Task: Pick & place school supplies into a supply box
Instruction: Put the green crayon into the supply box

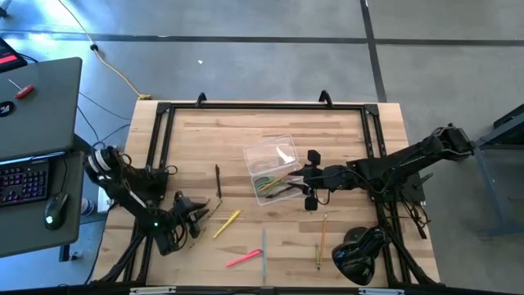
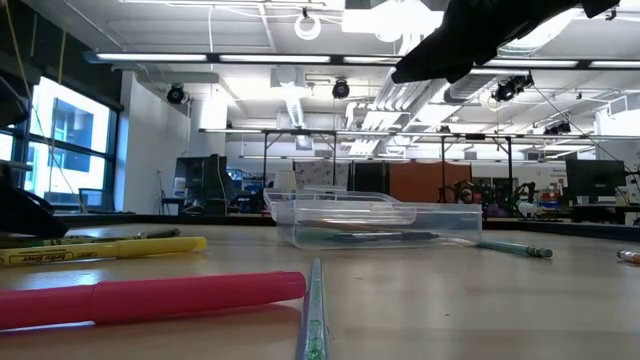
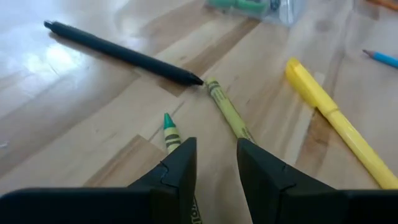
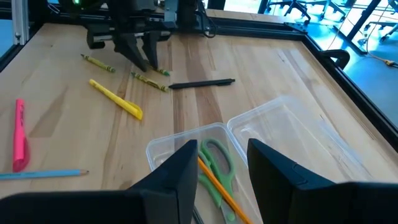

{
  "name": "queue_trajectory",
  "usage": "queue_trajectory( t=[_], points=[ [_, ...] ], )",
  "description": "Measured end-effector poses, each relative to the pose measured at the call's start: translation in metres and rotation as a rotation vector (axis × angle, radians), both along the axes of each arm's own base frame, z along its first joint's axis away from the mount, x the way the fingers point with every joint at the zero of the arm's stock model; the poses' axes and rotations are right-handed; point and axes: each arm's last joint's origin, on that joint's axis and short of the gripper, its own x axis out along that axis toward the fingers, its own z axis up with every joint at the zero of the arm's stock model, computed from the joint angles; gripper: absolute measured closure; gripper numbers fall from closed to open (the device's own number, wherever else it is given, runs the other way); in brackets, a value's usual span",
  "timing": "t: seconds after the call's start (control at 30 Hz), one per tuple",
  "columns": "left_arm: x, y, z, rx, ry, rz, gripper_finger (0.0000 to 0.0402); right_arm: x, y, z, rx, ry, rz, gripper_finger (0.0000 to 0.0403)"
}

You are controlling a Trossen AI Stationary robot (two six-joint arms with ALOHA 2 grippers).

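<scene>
Pick step in hand. Left claw [image 3: 216,163] is open, low over a green crayon [image 3: 169,127] on the counter [image 1: 344,143]. Right claw [image 4: 221,163] is open above the supply box [image 1: 270,168], which holds scissors [image 4: 214,155]. Next move likely calls for straddling the crayon, then closing.

No wording can be made out. The yellow marker [image 2: 110,250] carries dark lettering along its barrel, and the olive crayon [image 3: 227,109] lying just ahead of the left gripper's [image 3: 216,163] parted jaws has a printed wrapper, both too small to read.
</scene>
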Motion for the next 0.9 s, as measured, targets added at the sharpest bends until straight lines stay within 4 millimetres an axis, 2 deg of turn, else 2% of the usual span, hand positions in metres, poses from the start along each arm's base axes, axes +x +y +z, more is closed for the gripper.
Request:
queue_trajectory(
  t=[0.3, 0.4, 0.67, 0.9],
  points=[
    [0.001, 0.001, -0.003, 0.025, -0.057, 0.016, 0.0252, 0.000, -0.001, 0.000, 0.000, 0.000, -0.003, 0.0284],
    [0.001, -0.001, 0.001, 0.010, -0.066, 0.011, 0.0252, 0.000, -0.001, 0.000, -0.008, 0.001, -0.001, 0.0284],
    [0.007, -0.008, 0.024, 0.119, -0.091, -0.040, 0.0252, 0.000, -0.001, 0.000, -0.011, -0.001, -0.001, 0.0284],
    [0.003, -0.004, 0.025, 0.129, -0.030, -0.023, 0.0252, 0.000, -0.001, 0.001, -0.010, -0.006, -0.001, 0.0284]
  ],
)
